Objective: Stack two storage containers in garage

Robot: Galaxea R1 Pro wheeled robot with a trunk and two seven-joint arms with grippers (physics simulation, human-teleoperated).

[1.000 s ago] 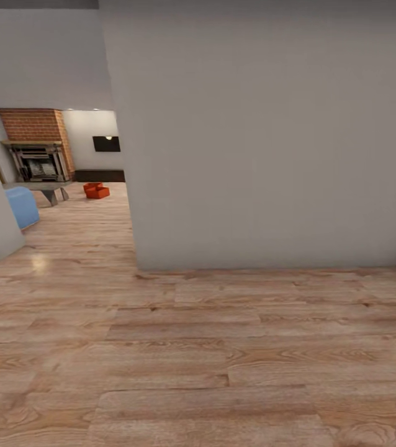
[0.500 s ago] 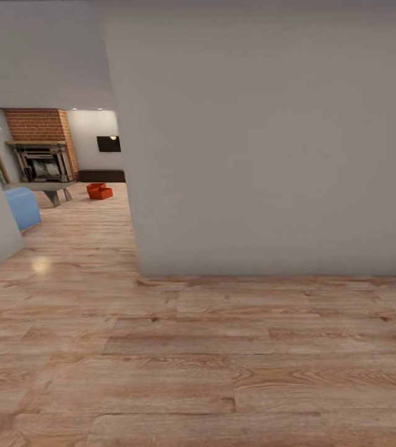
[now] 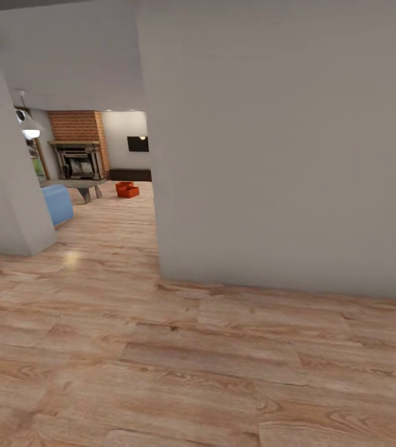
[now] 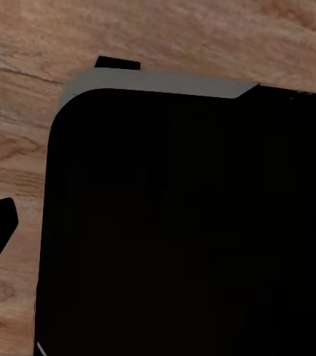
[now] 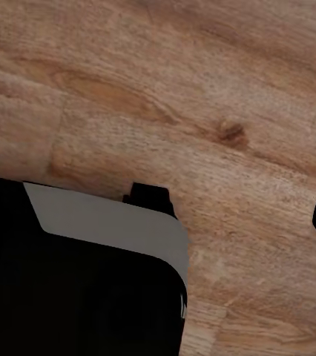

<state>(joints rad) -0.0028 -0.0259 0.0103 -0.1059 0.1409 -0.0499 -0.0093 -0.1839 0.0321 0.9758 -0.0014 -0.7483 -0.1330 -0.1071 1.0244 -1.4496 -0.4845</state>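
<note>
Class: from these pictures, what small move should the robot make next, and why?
Probably turn the base left and roll through the opening: the two storage containers sit far off on the living room floor by the brick fireplace, and a white wall blocks the way straight ahead.

Left wrist view: matte black body panel [image 4: 188, 230], rounded corner, thin grey bevelled edge. Right wrist view: same black panel [image 5: 69, 297] with grey edge strip, small black tab above it.

Two orange-red storage containers [image 3: 126, 190] sit in front of a red brick fireplace [image 3: 79, 144]. Well in front of that fireplace: a light blue sofa [image 3: 58, 204]. Pale grey wall [image 3: 285, 143]; warm tan wood plank flooring [image 3: 192, 360] with darker grain.
</note>
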